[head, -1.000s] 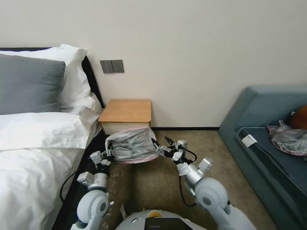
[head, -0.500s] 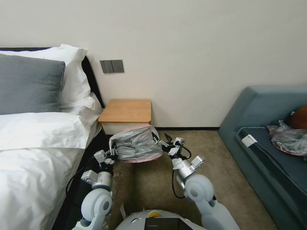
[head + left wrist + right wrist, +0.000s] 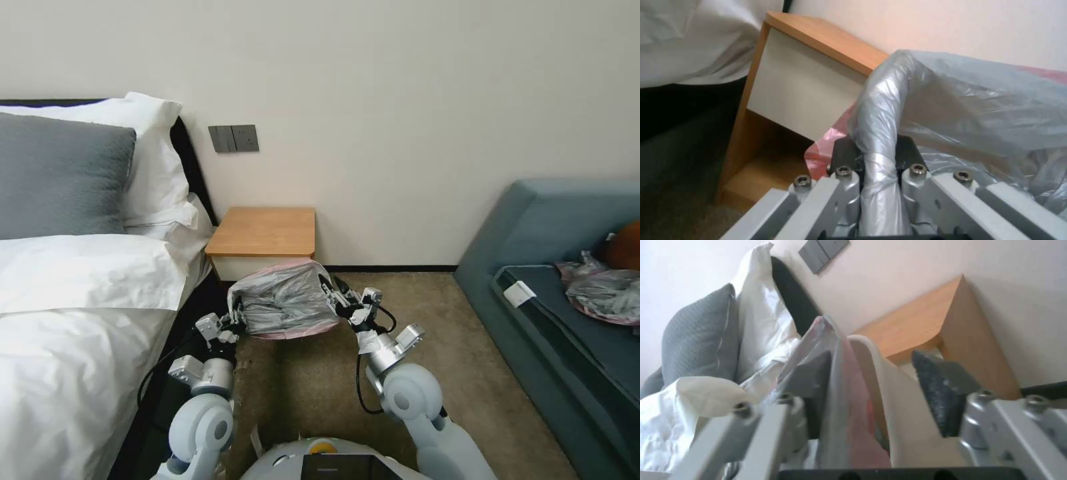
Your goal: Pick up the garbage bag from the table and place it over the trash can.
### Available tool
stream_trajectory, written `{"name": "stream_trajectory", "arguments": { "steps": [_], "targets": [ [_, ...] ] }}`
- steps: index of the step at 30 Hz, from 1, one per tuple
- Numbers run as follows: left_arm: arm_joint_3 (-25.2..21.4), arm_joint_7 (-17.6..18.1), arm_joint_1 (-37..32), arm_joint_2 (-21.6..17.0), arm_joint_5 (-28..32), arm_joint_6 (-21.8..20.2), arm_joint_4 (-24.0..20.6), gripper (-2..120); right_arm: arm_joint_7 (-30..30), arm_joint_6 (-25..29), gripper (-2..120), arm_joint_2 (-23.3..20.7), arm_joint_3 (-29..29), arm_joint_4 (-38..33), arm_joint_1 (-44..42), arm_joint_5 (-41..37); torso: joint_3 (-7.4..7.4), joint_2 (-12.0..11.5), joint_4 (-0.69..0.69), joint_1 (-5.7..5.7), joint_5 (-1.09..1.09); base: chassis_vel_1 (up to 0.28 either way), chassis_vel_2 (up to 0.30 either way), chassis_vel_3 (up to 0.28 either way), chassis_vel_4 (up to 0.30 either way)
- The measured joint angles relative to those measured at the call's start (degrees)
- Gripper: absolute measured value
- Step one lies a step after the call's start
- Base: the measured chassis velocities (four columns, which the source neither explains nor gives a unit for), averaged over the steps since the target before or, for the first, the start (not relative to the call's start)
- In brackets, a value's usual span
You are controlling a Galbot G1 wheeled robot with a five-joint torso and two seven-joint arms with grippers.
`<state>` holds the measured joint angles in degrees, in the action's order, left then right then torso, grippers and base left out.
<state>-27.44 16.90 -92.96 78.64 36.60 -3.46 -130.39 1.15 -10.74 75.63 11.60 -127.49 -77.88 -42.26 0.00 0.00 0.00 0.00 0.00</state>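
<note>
Now the left gripper (image 3: pixel 876 156) is clamped on a twisted, rope-like roll of the garbage bag (image 3: pixel 283 300), thin crinkly translucent grey plastic with a pink rim; in the left wrist view the dark pads squeeze this roll from both sides, silver bolted finger links below them. Right gripper (image 3: pixel 335 292) sits at the bag's opposite edge. In the right wrist view its dark textured pads (image 3: pixel 945 386) stand apart, with bag film and the smooth beige rim of the trash can (image 3: pixel 876 373) passing between them; one pad lies against the film, the other is clear of the rim, so it is spread, not pinching.

Bag hangs stretched between the two grippers, puffed and wrinkled, draped over the small rounded plastic bin, which is mostly covered. Bag and bin sit on the brown carpet just in front of the table (image 3: pixel 263 232), a small orange-brown wooden nightstand with flat smooth top, white drawer front (image 3: pixel 795 86) and open lower shelf. Nightstand top is bare.

Left of the nightstand: bed with white sheets (image 3: pixel 73 300), a grey textured pillow (image 3: pixel 60 173). Grey wall switch plate (image 3: pixel 233 138) above. Blue-grey sofa (image 3: pixel 560 267) at right, well apart.
</note>
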Motion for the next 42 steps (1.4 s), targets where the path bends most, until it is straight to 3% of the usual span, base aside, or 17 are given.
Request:
{"name": "stream_trajectory", "arguments": {
  "steps": [2,7,10,13,25,42],
  "targets": [
    [0.00,0.00,0.06,0.05,0.00,-0.05,-0.10,5,0.00,-0.02,36,-0.13,-0.01,0.09,0.07,-0.01,0.00,0.00,0.00,0.00,0.00,0.000,0.000,0.000,0.000],
    [0.03,0.01,0.19,0.06,0.00,-0.11,-0.15,5,0.01,-0.02,22,-0.34,0.04,0.10,0.26,-0.21,0.00,0.00,0.00,0.00,0.00,0.000,0.000,0.000,0.000],
    [0.05,0.01,0.27,0.13,0.00,-0.16,-0.11,5,0.09,0.06,7,-0.38,0.07,-0.31,0.31,-0.57,0.00,0.00,0.00,0.00,0.00,0.000,0.000,0.000,0.000],
    [0.13,0.00,0.27,0.21,-0.02,-0.21,0.05,5,0.09,0.11,0,-0.36,0.06,-0.74,0.26,-0.76,0.00,0.00,0.00,0.00,0.00,0.000,0.000,0.000,0.000],
    [0.04,-0.34,-0.31,0.13,-0.39,-0.15,0.00,5,0.75,0.12,0,-0.66,-0.15,-0.54,2.05,-2.23,0.00,0.00,-0.01,0.00,0.00,0.000,0.000,0.000,0.000],
    [-1.13,-4.63,-1.73,0.00,0.87,1.17,-1.60,5,4.14,-2.78,0,-5.01,0.82,3.18,6.55,-5.94,0.00,0.00,0.00,0.00,0.00,0.000,0.000,0.000,0.000]
  ]
}}
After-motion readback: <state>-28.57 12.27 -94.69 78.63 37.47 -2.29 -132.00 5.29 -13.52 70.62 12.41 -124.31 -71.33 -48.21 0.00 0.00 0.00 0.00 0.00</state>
